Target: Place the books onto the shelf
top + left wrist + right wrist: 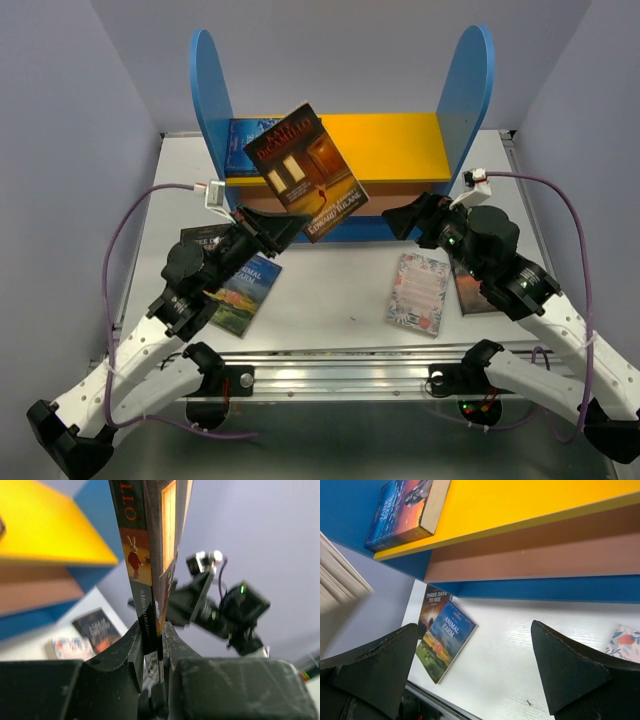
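Left gripper (151, 650) is clamped on the lower edge of a dark-covered book (305, 170), which is held up tilted at frame centre, before the shelf (465, 90). Right gripper (395, 218) is seen spread wide and empty, right of centre. A blue book (245, 135) is laid flat on the yellow top board (400, 145), upper left. Animal Farm (245, 290), overlapping a dark book (200, 238), is noted lower left on the tabletop (330, 290); a floral book (418, 292) lower right.

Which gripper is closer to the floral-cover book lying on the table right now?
Right. The right gripper hangs open just beyond the floral book, toward the shelf. The left gripper is farther off to its left, clamped on a dark book.
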You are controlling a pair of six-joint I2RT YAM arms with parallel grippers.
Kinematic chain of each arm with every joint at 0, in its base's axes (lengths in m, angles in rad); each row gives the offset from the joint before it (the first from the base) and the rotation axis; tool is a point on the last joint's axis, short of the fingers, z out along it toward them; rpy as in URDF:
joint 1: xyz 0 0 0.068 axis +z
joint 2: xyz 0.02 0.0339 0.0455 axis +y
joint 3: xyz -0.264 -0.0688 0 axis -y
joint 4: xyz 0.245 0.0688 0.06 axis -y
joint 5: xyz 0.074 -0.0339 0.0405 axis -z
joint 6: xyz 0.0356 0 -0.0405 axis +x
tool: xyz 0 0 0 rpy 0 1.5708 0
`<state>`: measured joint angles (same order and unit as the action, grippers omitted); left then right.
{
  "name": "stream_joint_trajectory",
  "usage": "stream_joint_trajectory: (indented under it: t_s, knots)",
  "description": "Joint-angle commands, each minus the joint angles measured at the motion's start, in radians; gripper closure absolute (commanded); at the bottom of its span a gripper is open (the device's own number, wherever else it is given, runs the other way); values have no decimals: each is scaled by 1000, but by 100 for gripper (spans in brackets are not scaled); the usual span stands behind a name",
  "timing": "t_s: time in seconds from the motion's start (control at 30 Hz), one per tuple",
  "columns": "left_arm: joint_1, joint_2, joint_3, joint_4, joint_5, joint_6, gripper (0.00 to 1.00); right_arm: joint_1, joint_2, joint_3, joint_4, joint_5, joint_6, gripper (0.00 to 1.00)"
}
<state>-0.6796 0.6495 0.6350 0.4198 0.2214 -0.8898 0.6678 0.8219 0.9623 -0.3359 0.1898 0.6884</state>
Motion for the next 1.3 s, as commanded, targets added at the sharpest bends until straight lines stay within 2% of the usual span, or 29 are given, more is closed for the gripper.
stream_joint_trajectory:
  t_s: [0.0,0.2,0.23,0.37,0.5,0.53,0.8,0.87,0.9,0.93,1.1,1.13,1.27]
  knots:
    - [-3,114,199,34,-160,68,100,4,29,73,-60,65,-52,0]
    - [-6,341,417,-44,-370,0,100,4,57,107,-78,69,-62,0]
    - [-12,378,433,-52,-442,-12,100,4,57,113,-78,79,-61,0]
    - [-35,452,529,-159,-626,-144,100,4,62,130,-106,92,-58,0]
    - [-96,501,569,-202,-801,-215,100,4,71,144,-123,111,-55,0]
    - [-106,509,590,-252,-880,-271,100,4,72,147,-130,117,-55,0]
    - [-118,588,657,-418,-1016,-465,100,4,117,200,-164,122,-76,0]
    - [-118,602,664,-478,-1036,-509,97,4,123,204,-164,122,-78,0]
    - [-118,607,669,-492,-1039,-512,94,4,126,205,-163,123,-79,0]
    - [-118,616,675,-503,-1053,-520,82,4,126,208,-164,122,-81,0]
    - [-118,639,706,-552,-1042,-540,50,4,128,211,-164,122,-86,0]
    - [-118,641,704,-552,-1031,-537,37,4,129,211,-164,125,-87,0]
    - [-118,624,689,-553,-999,-543,20,4,151,227,-164,99,-95,0]
